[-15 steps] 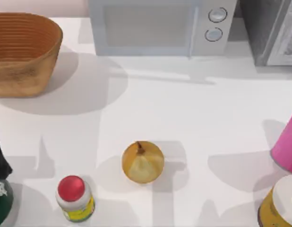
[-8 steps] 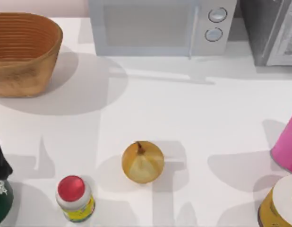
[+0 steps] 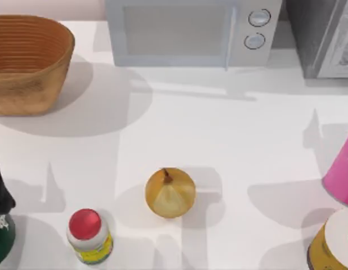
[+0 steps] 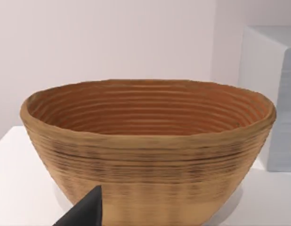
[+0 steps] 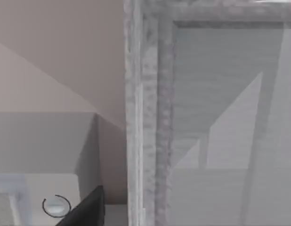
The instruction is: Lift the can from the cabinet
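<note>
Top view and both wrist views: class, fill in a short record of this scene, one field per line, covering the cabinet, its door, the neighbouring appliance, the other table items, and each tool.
cabinet: dark grey speckled box, far right corner of the table
door: pale panel, white-framed
can: hidden
microwave: left of the cabinet
basket: far left
onion: near middle
bottle: red-capped, near left
left tool: faces the basket
right tool: faces the door

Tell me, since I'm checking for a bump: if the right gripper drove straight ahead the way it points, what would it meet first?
Most likely the cabinet: its speckled frame and pale door face the right wrist camera head-on. The microwave sits off to one side. How near the cabinet is cannot be judged.
</note>
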Motion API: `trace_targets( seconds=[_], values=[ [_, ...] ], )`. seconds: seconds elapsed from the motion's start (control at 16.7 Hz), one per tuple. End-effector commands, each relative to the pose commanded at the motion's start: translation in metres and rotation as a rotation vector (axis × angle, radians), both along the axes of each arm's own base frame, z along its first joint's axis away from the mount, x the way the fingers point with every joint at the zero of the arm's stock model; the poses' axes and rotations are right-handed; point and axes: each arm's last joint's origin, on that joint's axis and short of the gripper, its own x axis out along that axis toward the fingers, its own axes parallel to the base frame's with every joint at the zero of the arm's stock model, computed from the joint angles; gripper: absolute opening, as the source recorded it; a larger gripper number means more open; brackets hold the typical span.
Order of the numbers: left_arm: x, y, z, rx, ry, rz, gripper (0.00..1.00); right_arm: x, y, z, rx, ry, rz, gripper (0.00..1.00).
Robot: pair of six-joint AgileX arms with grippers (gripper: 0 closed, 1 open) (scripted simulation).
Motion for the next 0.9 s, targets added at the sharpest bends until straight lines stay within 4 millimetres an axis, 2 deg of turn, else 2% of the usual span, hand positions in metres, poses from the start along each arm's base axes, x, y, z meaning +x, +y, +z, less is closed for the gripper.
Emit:
trace_targets(
  seconds=[0.24,0.48,0.66,0.9],
  values=[
    [0.000,0.000,0.000,0.000,0.000,0.000,1.00,0.041,0.012,0.075,-0.001,-0.004,0.003,1.00],
    [0.000,0.000,0.000,0.000,0.000,0.000,1.00,0.081,0.025,0.126,0.001,-0.019,0.005,1.00],
    [0.000,0.000,0.000,0.000,0.000,0.000,1.00,0.102,0.033,0.147,0.003,-0.028,0.006,1.00],
    [0.000,0.000,0.000,0.000,0.000,0.000,1.00,0.112,0.037,0.154,0.003,-0.030,0.005,1.00]
  ],
)
